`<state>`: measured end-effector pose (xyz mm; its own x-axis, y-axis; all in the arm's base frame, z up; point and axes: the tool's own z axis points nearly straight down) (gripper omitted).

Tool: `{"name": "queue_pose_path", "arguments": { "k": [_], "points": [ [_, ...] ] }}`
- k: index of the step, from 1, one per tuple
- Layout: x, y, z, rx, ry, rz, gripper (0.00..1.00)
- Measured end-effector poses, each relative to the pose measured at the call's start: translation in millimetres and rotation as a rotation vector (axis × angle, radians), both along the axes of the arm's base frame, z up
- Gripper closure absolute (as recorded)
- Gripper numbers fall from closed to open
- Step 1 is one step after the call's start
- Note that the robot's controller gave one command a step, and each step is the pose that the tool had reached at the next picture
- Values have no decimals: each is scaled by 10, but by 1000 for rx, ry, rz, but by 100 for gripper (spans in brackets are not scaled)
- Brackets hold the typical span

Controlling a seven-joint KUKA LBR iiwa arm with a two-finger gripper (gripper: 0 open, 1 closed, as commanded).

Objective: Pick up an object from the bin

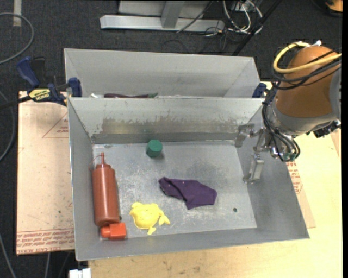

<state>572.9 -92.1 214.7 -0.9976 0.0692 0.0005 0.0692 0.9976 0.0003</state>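
- Grey bin [163, 117], its floor scattered with five loose things, all but the bottle and orange block lying apart.
- Nearest, at left: an orange block [113, 232] just beside the near end of the bottle [105, 193], with a yellow toy [148, 216] to its right.
- That red bottle lies along the left wall, nozzle pointing far.
- Mid-floor, a purple cloth [187, 191] sits crumpled.
- At right, the gripper [253, 165] hangs by the wall, apart from the cloth, its closest thing; whether it is parted or closed cannot be made out.
- Farthest, a green cylinder [155, 148] by the back wall.

Floor [32, 27]: dark carpet you see around the bin [163, 73].
Cables [243, 15]: a loose tangle on it, behind your bin.
Grey bar [141, 22]: lying flat, left of those cables.
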Motion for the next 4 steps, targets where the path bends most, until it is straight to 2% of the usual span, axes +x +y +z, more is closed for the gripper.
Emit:
{"name": "queue_pose_path", "arguments": {
  "k": [1, 2, 3, 4],
  "points": [
    [105, 208, -364, 1, -3, 73, 0],
    [-172, 207, -849, 0, -4, 157, 0],
    [-271, 246, -1020, 1, 4, 115, 0],
    [-212, 510, -820, 4, 2, 282, 0]
  ]
}}
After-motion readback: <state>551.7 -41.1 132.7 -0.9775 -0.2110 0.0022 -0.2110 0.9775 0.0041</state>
